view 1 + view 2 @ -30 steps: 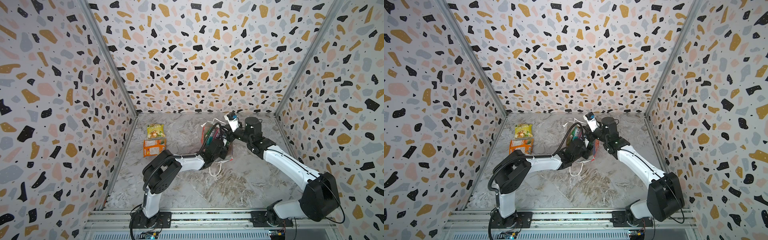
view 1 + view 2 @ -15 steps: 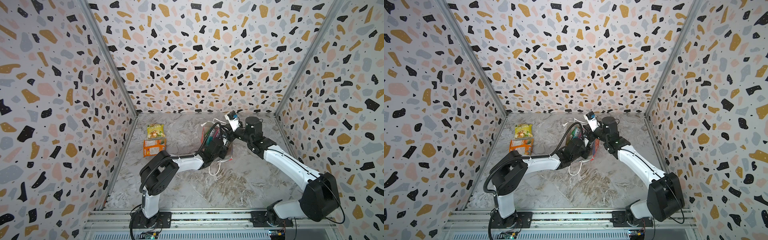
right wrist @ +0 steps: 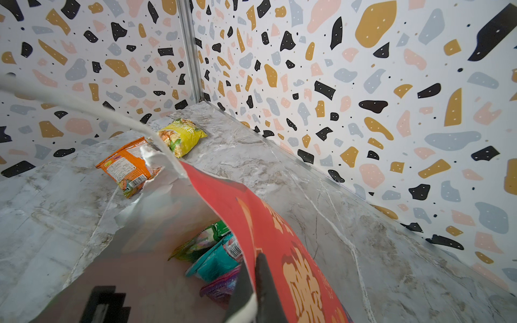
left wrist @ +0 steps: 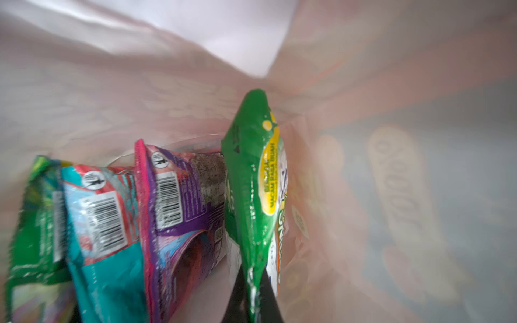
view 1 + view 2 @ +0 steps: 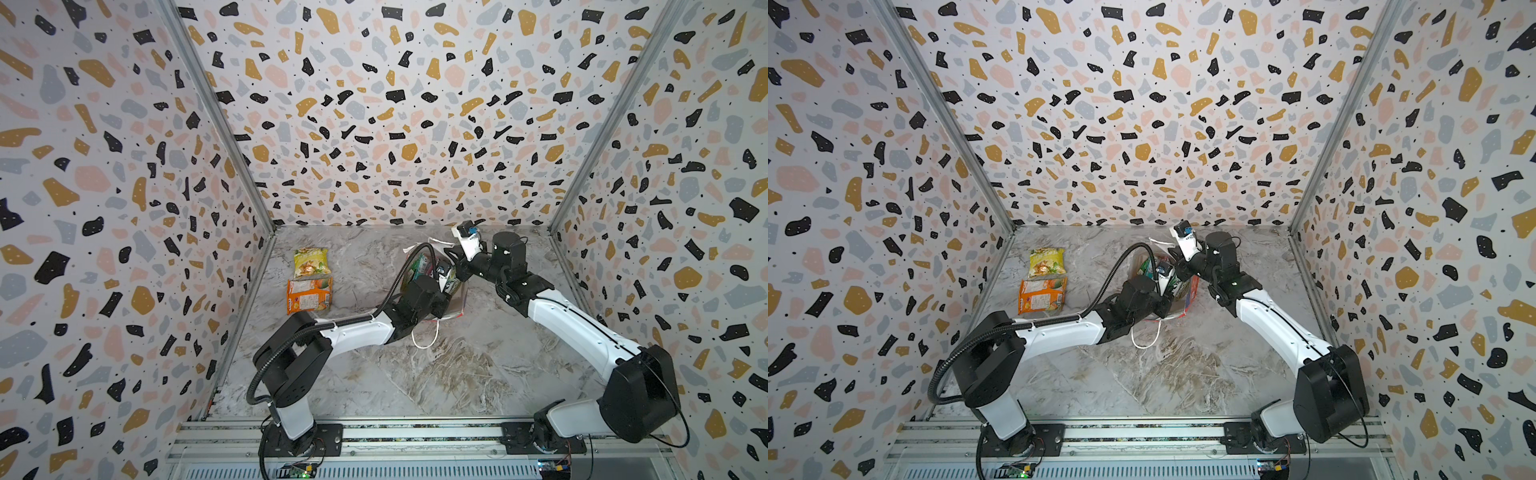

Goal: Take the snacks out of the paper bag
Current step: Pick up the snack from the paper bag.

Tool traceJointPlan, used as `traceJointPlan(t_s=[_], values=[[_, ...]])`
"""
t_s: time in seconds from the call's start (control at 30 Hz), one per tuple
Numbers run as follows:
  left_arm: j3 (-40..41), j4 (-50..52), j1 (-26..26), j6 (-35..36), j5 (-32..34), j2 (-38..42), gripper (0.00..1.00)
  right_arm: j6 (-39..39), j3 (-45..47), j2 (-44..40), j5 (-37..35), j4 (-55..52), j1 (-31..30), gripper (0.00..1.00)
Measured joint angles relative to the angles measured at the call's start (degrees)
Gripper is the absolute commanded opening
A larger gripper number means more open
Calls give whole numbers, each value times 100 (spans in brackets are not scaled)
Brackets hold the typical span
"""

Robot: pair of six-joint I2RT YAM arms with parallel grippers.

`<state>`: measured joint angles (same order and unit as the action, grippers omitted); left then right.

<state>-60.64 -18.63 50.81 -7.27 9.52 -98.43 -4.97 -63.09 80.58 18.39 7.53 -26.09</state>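
Paper bag [image 3: 279,237]: held upright, mouth turned up.
Green packet [image 4: 251,181]: set edge-on, long axis down the bag.
Left gripper [image 4: 253,296]: clamped on Green packet.
Right gripper [image 3: 253,285]: clamped on bag rim.

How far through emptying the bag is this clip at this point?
Done: the yellow packet and orange packet lie on the table, outside the paper bag. In hand: the left gripper is inside the bag, shut on the green-and-yellow packet, while the right gripper pinches the bag's rim. Left: that one plus the purple packet, teal packet and green packet, all inside the bag.
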Motion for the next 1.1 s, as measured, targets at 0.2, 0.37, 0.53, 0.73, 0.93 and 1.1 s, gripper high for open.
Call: traceJointPlan(t_s=[0.2,0.37,0.53,0.73,0.93,1.1], values=[[306,70,0,2,15,409,0,0,0,0,-7,0,11,0],[372,262,0,28,20,883,0,0,0,0,-26,0,24,0],[369,551,0,116,-4,1519,0,0,0,-2,-61,9,55,0],[302,1204,-2,254,-11,2131,0,0,0,-2,-87,7,72,0],[273,1775,-96,343,-7,2951,0,2,0,-2,-105,11,107,0],[208,2232,-420,348,-136,3488,0,2,0,-2,-105,11,129,0]])
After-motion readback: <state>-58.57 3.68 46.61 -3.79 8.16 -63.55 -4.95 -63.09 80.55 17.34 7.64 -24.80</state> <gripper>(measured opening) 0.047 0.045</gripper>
